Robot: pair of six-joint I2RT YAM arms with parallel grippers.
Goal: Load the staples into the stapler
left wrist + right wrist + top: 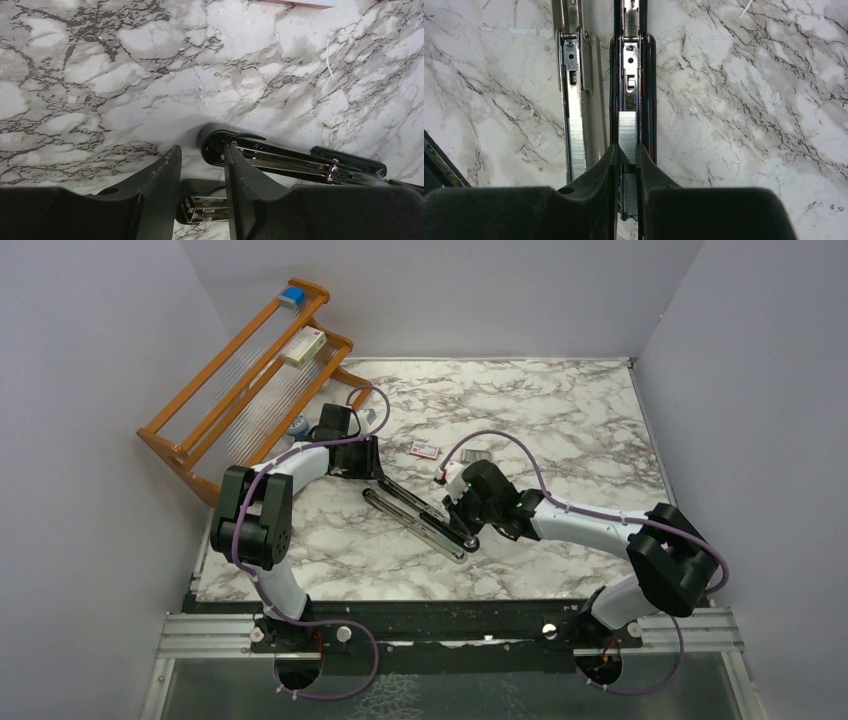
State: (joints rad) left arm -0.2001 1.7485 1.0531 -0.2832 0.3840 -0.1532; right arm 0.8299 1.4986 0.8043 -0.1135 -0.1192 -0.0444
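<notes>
We see a red-and-white packet (424,449) beyond the open stapler (415,526), which lies diagonally, far-left to near-right. The left gripper (200,150) is open at its far end; the right gripper (626,150) pinches the staples (627,130).

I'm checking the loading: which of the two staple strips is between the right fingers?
The strip in the black-walled channel; the right fingers pinch its near end. The other strip lies untouched in the silver rail beside it.

Left gripper (199,154) sits low over the white, grey-veined marble table (100,75), black fingers (155,185) parted; the slim black stapler with a shiny silver rail (280,157) stretches off right, its rounded end between them
</notes>
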